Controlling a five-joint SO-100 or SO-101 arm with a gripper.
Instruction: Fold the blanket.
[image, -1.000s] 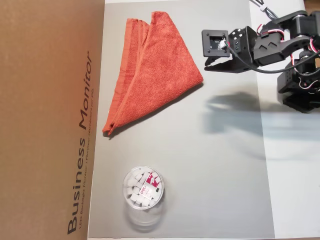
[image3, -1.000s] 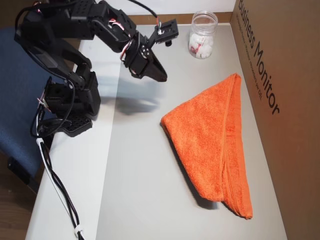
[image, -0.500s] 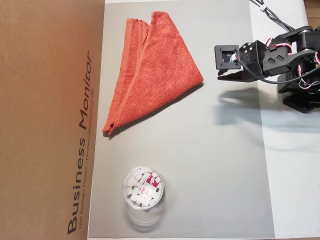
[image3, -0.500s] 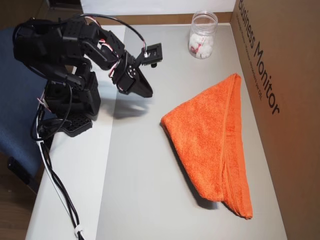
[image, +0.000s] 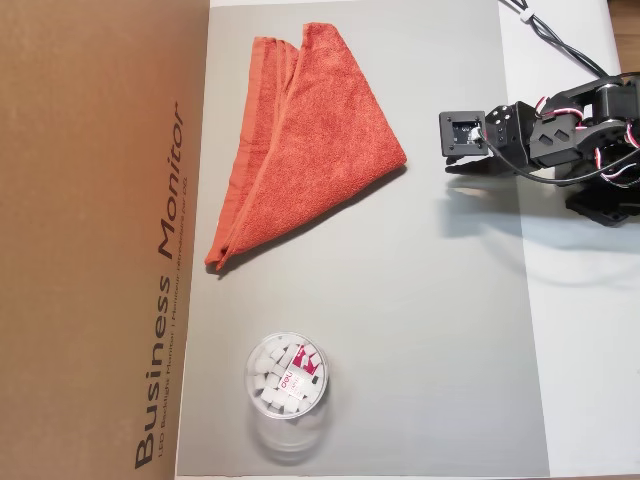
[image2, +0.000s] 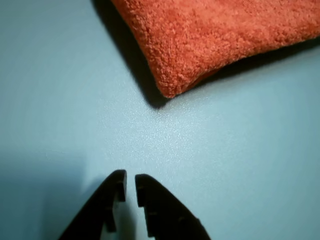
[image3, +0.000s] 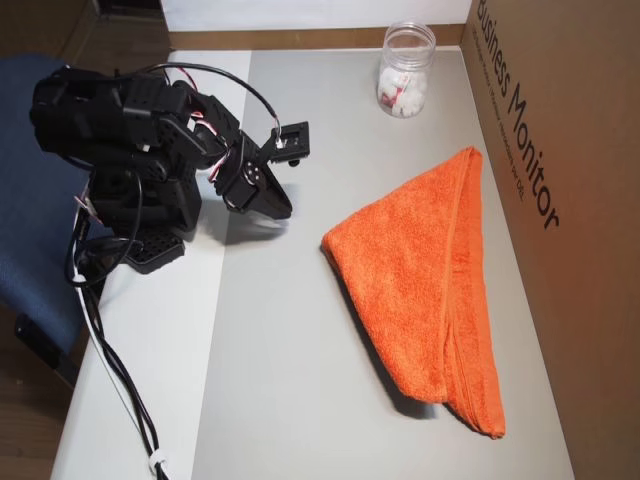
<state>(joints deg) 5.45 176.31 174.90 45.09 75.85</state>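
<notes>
The blanket is an orange-red towel folded into a triangle, lying on the grey mat beside the cardboard box. One of its folded corners points toward the arm in both overhead views. The wrist view shows that corner a short way ahead of the fingertips. My gripper hangs low over the mat's edge near the arm's base, apart from the blanket. Its two black fingers stand almost together with nothing between them.
A large cardboard box borders the mat on the blanket's far side. A clear jar of small white pieces stands on the mat, away from the blanket. The arm's base and cable sit on the white table.
The arm has drawn back toward its base, carrying the gripper away from the blanket's corner and lower over the mat. The blanket and jar have not moved.
</notes>
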